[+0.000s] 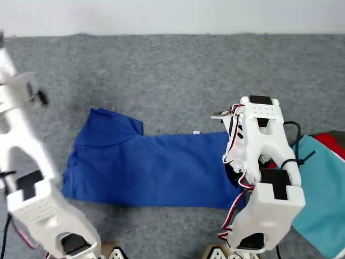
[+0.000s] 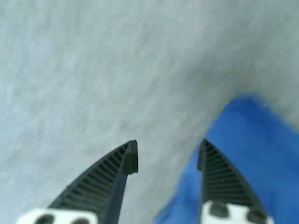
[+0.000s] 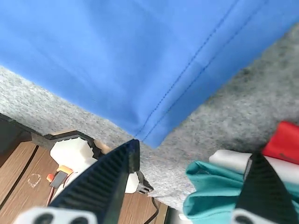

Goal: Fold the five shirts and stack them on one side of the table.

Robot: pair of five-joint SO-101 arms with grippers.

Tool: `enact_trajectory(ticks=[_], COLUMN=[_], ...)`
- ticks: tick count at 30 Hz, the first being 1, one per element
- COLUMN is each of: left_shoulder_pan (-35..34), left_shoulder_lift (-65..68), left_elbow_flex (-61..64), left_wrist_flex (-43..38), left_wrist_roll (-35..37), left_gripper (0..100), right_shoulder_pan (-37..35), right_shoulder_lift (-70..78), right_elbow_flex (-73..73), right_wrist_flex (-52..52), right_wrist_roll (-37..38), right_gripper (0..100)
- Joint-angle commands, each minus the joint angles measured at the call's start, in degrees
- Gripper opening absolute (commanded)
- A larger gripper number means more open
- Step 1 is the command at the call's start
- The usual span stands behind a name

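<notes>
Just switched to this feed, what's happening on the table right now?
A blue shirt lies spread on the grey table. The left gripper hangs open over bare table beside one edge of it; the right gripper hangs open above its hem corner. Neither holds cloth. A teal shirt and a red shirt lie heaped past that corner.

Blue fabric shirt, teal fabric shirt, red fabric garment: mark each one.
Blue fabric shirt (image 1: pixel 156 170): high view, mid-body.
Teal fabric shirt (image 1: pixel 323 199): high view, its flat middle.
Red fabric garment (image 3: pixel 282 142): right wrist view, its visible corner.
</notes>
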Motion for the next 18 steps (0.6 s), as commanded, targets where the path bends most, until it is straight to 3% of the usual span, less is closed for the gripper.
enact_trajectory(ticks=[1,6,18], left_shoulder_pan=[6.9,9.4,11.3], left_shoulder_lift=[4.5,14.2,22.8], left_elbow_flex=[-2.4,-2.8,-2.8], left_wrist_flex=[-5.2,-8.8,-15.6], left_wrist_roll=[5.7,10.4,10.5], left_gripper=[22,22,21], right_shoulder_pan=[-0.1,0.0,-0.5], right_shoulder_lift=[-0.7,-2.9,-5.0], right_elbow_flex=[-2.0,-2.0,-2.0], right_wrist_flex=[2.1,2.2,2.0], right_wrist_roll=[-0.6,-2.1,-4.7], right_gripper=[35.1,35.1,35.1])
